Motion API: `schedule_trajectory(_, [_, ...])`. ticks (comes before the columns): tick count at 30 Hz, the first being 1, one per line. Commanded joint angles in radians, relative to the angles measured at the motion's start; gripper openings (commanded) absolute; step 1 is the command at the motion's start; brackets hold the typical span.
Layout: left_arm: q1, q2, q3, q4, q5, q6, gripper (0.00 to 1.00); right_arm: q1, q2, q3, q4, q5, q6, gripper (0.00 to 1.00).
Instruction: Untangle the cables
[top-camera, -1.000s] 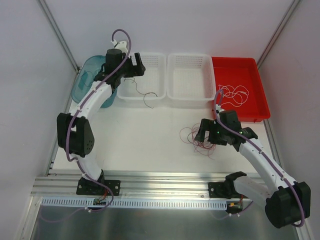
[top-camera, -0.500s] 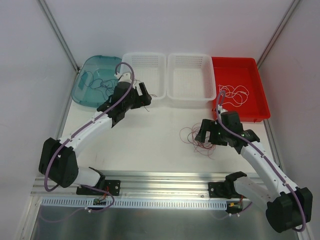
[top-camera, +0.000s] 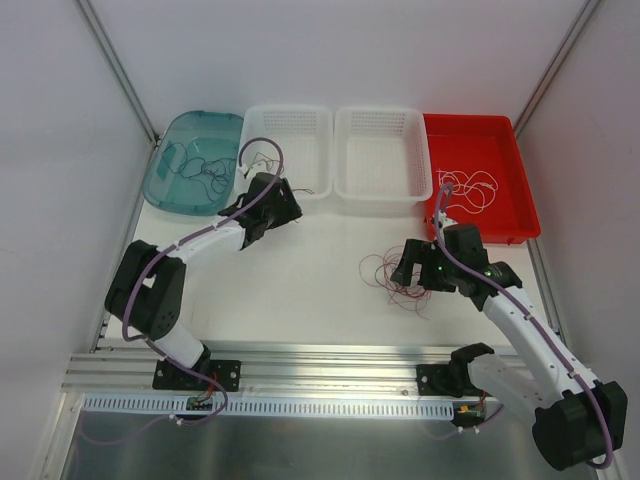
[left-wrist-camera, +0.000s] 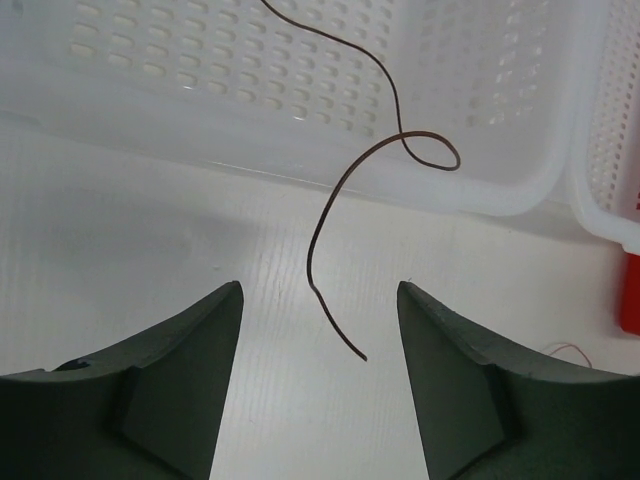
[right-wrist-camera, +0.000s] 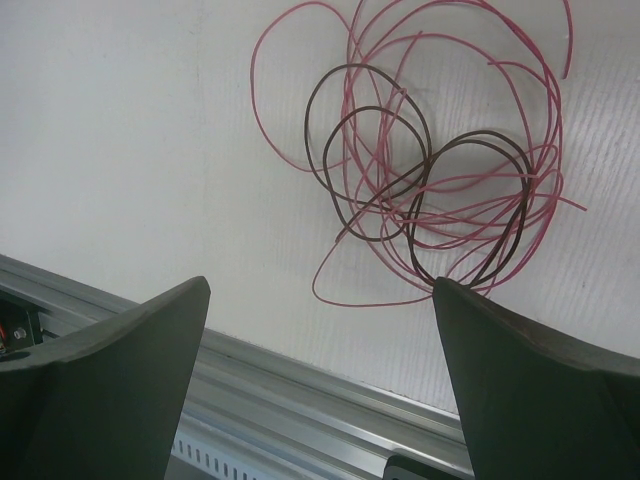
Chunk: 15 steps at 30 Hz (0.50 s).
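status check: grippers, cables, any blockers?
Open: left gripper, brown wire loose just ahead, by white basket. Open: right gripper, over red-and-brown tangle, not separated. No obstruction seen.

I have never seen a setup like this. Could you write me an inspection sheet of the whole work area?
Surface: white table, wires lying on it.
Job's things: red and brown tangle on the table; brown wire hanging over the left white basket; white wires in the red tray; dark wires in the teal tub.
Clutter: nothing seen.
Grippers: left gripper open, brown wire's end in the gap, ungripped; right gripper open above the tangle.
Cables: lilac hoses along both arms.
Surroundings: white walls, metal rail at the near edge.
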Motion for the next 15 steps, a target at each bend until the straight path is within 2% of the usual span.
schedule_trajectory(1, [-0.012,0.056,0.036,0.064,-0.035,-0.031,0.63,0.007,-0.022,-0.01,-0.008,0.0,-0.019,1.0])
schedule_trajectory(4, [-0.012,0.095,0.056,0.082,-0.032,-0.008,0.52,0.006,-0.02,-0.013,-0.01,0.004,-0.021,0.99])
schedule_trajectory(5, [-0.012,0.102,0.057,0.087,-0.033,0.001,0.44,0.006,-0.022,-0.013,-0.008,0.006,-0.021,1.0])
schedule_trajectory(8, [-0.012,0.112,0.054,0.099,-0.048,0.024,0.3,0.006,-0.014,-0.016,-0.002,0.007,-0.022,1.0])
schedule_trajectory(9, [-0.012,0.109,0.053,0.099,-0.05,0.032,0.17,0.007,-0.013,-0.016,0.0,0.004,-0.019,1.0])
schedule_trajectory(11, [-0.012,0.092,0.05,0.097,-0.044,0.058,0.01,0.007,-0.008,-0.014,0.004,0.0,-0.018,0.99])
schedule_trajectory(15, [-0.012,0.018,0.056,0.029,-0.009,0.096,0.0,0.007,-0.008,-0.011,0.007,-0.002,-0.018,1.0])
